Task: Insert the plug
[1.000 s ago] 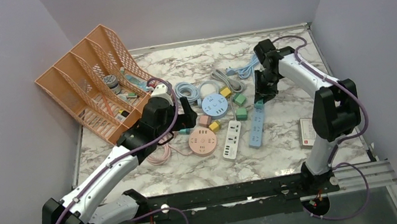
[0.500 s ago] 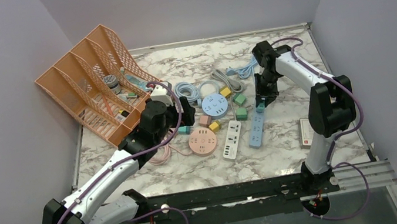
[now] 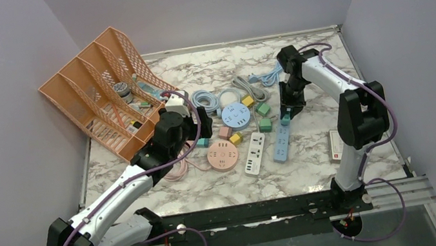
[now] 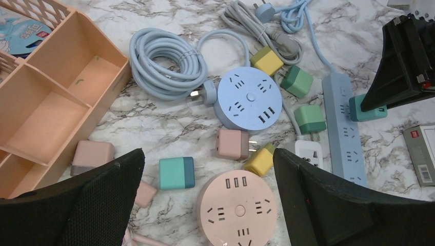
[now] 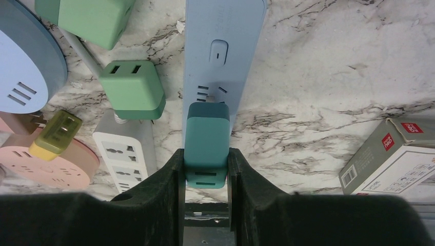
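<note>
Since a second ago the left arm (image 3: 115,190) has drawn back from the adapters toward the orange file rack (image 3: 93,89), and the right arm (image 3: 326,77) has eased its wrist lower over the blue power strip (image 3: 281,138). From above, the right jaws sit at that strip's far end; the left jaws hang beside the rack, carrying nothing.

From the left wrist, the left jaws are spread wide with loose things on the marble table (image 4: 169,128) between them. Below lie a pink round socket (image 4: 237,207) and a loose teal adapter (image 4: 176,172). Across the clutter, the teal plug (image 4: 367,108) stands on the strip's upper sockets under the right arm's black jaws.

From the right wrist, the right jaws pinch the plug by its two sides, just below the strip's switch (image 5: 218,52). Some socket slots still show past the plug's edge, and its prongs are hidden, so I cannot tell how deep it sits. Insertion looks to be in hand. Next should come a straight, firm push along the prongs without sliding the unheld strip, and only then a release.
</note>
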`<action>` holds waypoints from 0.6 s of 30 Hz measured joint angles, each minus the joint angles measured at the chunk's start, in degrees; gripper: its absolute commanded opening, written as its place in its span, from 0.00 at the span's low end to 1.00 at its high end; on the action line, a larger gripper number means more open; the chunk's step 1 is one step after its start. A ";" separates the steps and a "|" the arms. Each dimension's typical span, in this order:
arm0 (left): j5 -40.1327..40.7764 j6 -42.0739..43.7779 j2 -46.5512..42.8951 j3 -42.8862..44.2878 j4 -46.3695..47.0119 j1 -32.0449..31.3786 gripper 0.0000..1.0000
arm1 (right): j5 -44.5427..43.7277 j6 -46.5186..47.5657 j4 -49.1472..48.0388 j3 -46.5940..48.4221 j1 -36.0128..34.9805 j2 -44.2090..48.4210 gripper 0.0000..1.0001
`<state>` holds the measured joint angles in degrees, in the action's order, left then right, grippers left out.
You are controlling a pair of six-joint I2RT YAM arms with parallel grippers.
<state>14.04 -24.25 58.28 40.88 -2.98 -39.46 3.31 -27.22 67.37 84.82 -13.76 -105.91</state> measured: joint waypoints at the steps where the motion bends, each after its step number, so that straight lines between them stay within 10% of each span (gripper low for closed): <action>1: 0.11 0.04 0.00 -0.15 0.00 0.00 0.99 | 0.00 -0.07 0.02 0.20 0.00 -0.20 0.01; 18: 2.19 1.38 1.11 -0.50 0.00 0.00 0.99 | -1.68 -2.97 0.26 1.55 -0.07 -1.36 0.01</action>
<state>16.23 -22.87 59.40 40.38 -2.98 -39.46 1.63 -30.20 67.64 86.37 -13.82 -107.26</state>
